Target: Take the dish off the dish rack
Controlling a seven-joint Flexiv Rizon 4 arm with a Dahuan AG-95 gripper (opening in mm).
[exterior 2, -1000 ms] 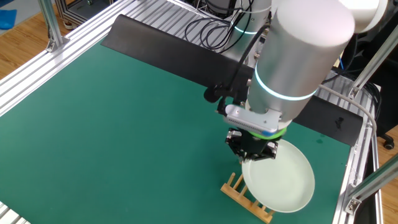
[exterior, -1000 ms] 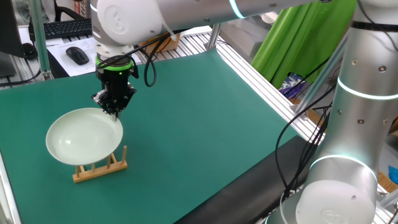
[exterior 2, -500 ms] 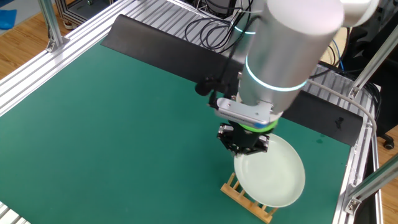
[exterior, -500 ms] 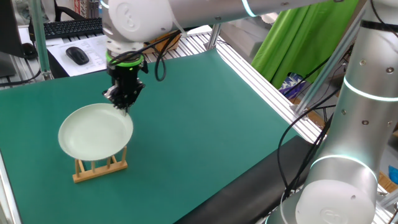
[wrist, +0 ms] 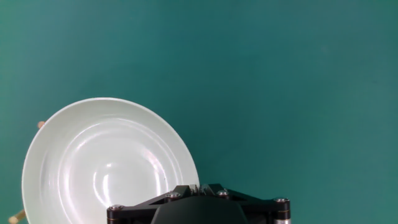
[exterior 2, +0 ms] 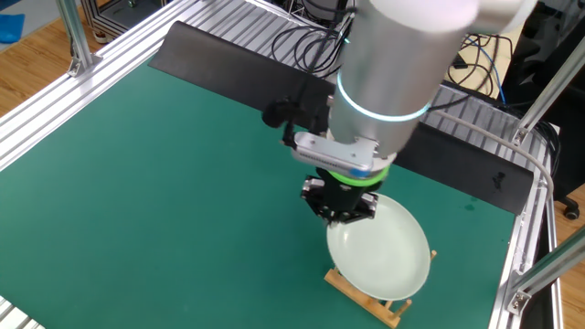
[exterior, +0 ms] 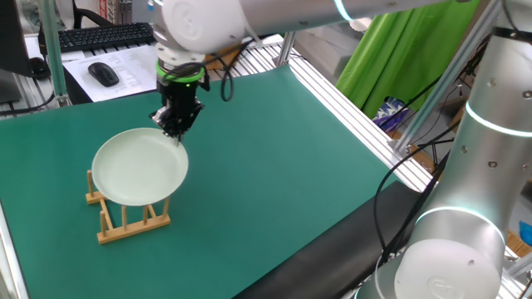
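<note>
Pale greenish-white, the dish [exterior: 139, 166] hangs tilted in the air, its rim pinched at the upper right edge by the gripper [exterior: 175, 133], jaws clamped on it. Below it the wooden dish rack [exterior: 125, 218] stands on the green table [exterior: 274, 158] (whether the dish's lower edge touches the pegs is unclear). Hand view shows the dish's hollow face [wrist: 106, 165]
</note>
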